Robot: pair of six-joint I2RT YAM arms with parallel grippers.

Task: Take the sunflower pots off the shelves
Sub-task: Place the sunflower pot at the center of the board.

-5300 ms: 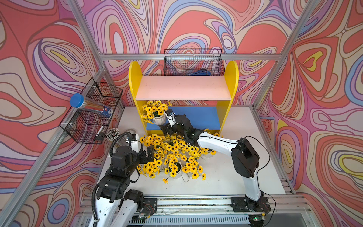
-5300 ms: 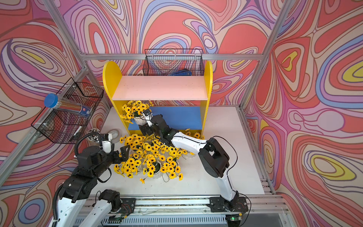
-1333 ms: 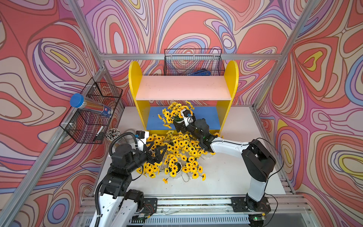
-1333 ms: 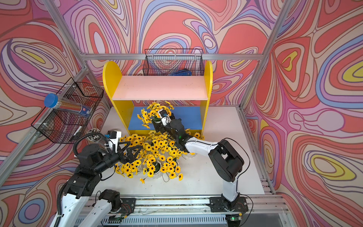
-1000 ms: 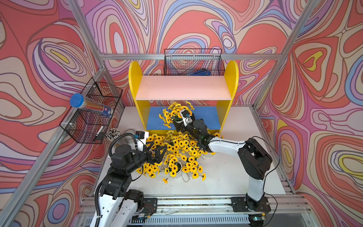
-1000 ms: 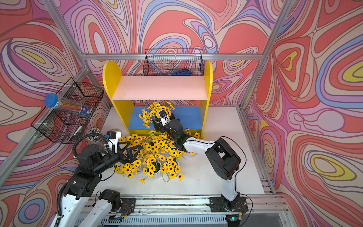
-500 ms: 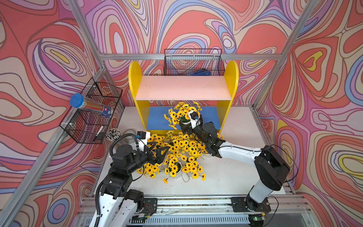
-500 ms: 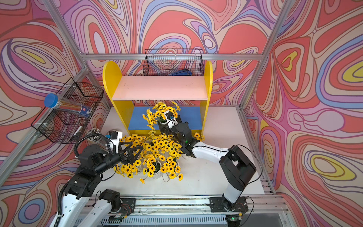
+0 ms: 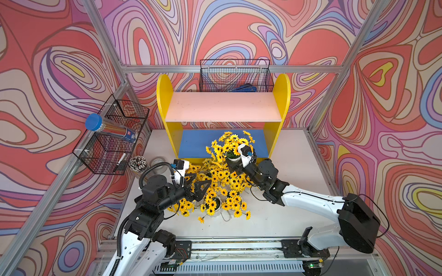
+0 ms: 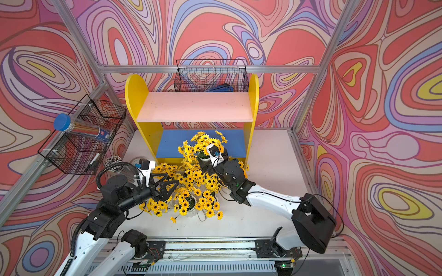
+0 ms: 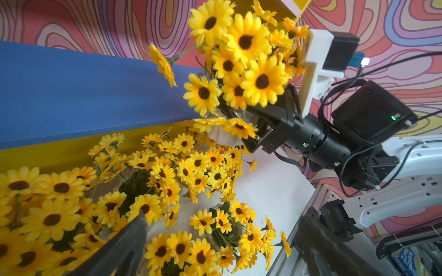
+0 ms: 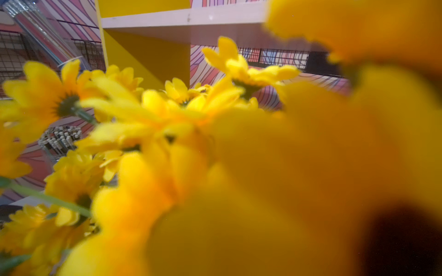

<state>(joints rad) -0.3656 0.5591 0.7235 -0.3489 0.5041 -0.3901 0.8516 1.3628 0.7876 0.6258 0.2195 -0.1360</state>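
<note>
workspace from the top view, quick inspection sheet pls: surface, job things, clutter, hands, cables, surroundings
surface: white table, bare along its front and right.
job's things: shelf with both boards bare; one sunflower pot lifted in front of the blue board; other pots bunched on the table.
clutter: pencil jar beside the left arm; side basket holding a blue-capped tube; back basket.
hands: left hand open over the bunch, holding nothing; right hand shut on the sunflower pot.
cables: black hose looped on the left arm.
surroundings: swirl-patterned walls, metal frame.
</note>
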